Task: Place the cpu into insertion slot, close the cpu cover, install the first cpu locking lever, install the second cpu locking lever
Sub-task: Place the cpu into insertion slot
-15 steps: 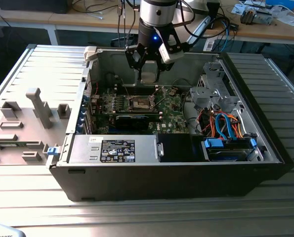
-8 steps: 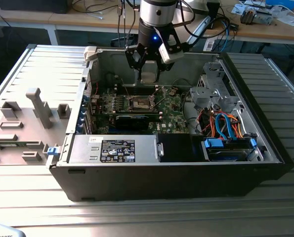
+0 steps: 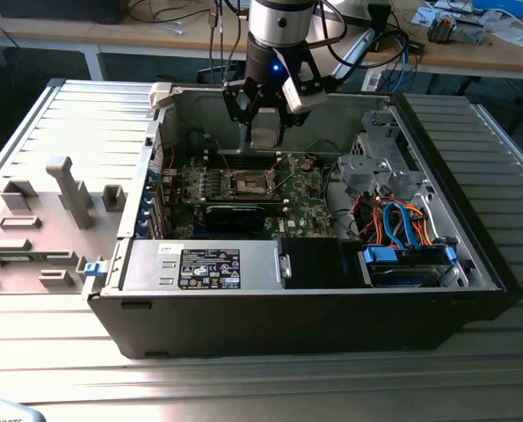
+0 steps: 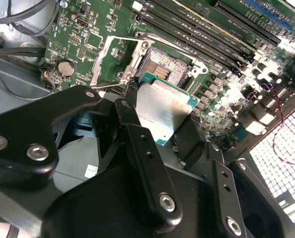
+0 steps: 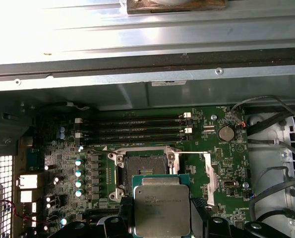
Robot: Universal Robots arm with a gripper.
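Note:
My gripper (image 3: 265, 134) hangs inside the open computer case, shut on the cpu (image 3: 265, 136), a flat square chip with a dull silver top. In both wrist views the cpu (image 5: 162, 208) (image 4: 162, 106) sits between the black fingers (image 4: 130, 106), just short of the insertion slot (image 5: 144, 168) (image 4: 163, 67). The slot (image 3: 248, 183) lies bare on the green motherboard, its brownish contact field showing. The cpu cover (image 5: 209, 173) (image 4: 105, 59) is swung open beside the slot. A thin wire lever (image 5: 192, 152) runs out from the socket's edge.
A row of long memory slots (image 5: 137, 126) lies beyond the socket. A coin battery (image 5: 226, 133) and black cables (image 5: 271, 148) sit near the cover. The case holds a power supply (image 3: 208, 264) and a drive bay with coloured cables (image 3: 406, 233). A grey fixture (image 3: 68, 189) stands at the exterior view's left.

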